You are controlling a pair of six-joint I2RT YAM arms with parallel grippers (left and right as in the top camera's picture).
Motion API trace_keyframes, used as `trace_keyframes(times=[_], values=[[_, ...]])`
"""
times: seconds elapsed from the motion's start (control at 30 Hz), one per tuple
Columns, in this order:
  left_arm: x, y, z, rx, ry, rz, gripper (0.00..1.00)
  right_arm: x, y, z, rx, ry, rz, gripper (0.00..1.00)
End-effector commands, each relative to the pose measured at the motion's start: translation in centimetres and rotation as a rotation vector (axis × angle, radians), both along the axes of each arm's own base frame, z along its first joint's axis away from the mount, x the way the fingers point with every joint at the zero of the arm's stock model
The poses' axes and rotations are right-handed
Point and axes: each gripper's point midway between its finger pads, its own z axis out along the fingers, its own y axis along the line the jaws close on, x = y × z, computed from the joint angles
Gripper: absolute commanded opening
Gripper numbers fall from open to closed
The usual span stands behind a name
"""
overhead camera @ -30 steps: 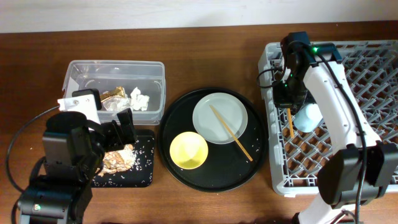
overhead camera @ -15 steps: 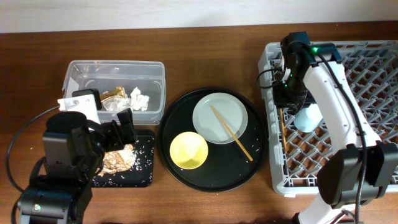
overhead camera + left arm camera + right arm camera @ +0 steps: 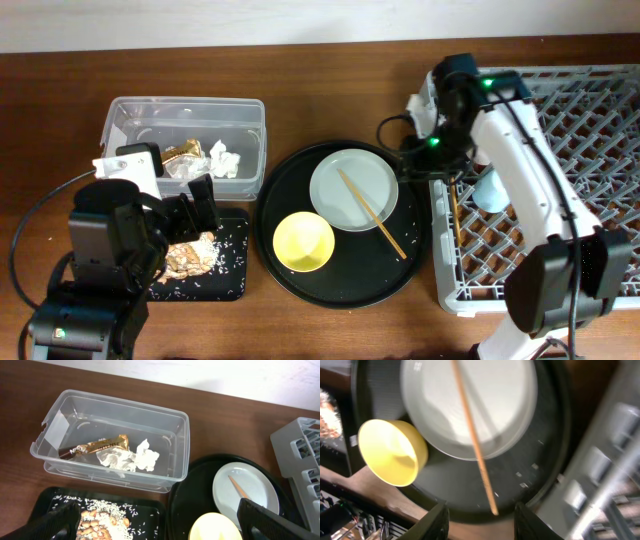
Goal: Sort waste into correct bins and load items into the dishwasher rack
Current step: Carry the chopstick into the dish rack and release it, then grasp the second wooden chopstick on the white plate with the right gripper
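You are getting a blurred right wrist view: the second chopstick (image 3: 472,435) is lying across the pale plate (image 3: 500,405), and the right gripper (image 3: 481,522) is standing partly open, holding nothing. Only overhead is showing one chopstick (image 3: 453,215) lying in the grey dishwasher rack (image 3: 600,120), its top hiding under the arm. The left gripper (image 3: 162,525) is gaping wide, empty.

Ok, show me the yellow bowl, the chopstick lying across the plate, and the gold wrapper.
yellow bowl (image 3: 303,242), overhead view, centre of its inside.
chopstick (image 3: 371,213), overhead view, mid-shaft.
gold wrapper (image 3: 100,445), left wrist view, middle of its top face.
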Motion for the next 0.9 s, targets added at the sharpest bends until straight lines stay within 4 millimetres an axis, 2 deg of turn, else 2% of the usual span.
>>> trace_keyframes(times=[0.0, 0.1, 0.2, 0.3, 0.4, 0.5, 0.7, 0.77, 0.87], values=[[0.0, 0.4, 0.6, -0.002, -0.018, 0.023, 0.99, -0.8, 3.4, -0.8, 0.025, -0.025, 0.115, 0.41], [0.0, 0.4, 0.6, -0.002, -0.018, 0.023, 0.99, -0.9, 4.9, -2.8, -0.025, -0.066, 0.176, 0.41], [0.0, 0.4, 0.6, -0.002, -0.018, 0.023, 0.99, -1.1, 6.6, -6.1, -0.045, -0.117, 0.232, 0.44], [0.0, 0.4, 0.6, -0.002, -0.018, 0.022, 0.99, -0.3, 5.5, -10.1, -0.192, -0.194, 0.182, 0.45], [0.0, 0.4, 0.6, -0.002, -0.018, 0.022, 0.99, 0.0, 4.5, -12.0, -0.25, -0.225, 0.12, 0.47], [0.0, 0.4, 0.6, -0.002, -0.018, 0.023, 0.99, -0.2, 4.4, -13.0, -0.246, -0.233, 0.119, 0.49], [0.0, 0.4, 0.6, -0.002, -0.018, 0.023, 0.99, -0.5, 4.3, -13.2, -0.246, -0.222, 0.121, 0.48], [0.0, 0.4, 0.6, -0.002, -0.018, 0.023, 0.99, -0.8, 4.3, -13.4, -0.242, -0.211, 0.119, 0.47], [0.0, 0.4, 0.6, -0.002, -0.018, 0.023, 0.99, -1.1, 4.2, -13.7, -0.243, -0.201, 0.121, 0.41]])
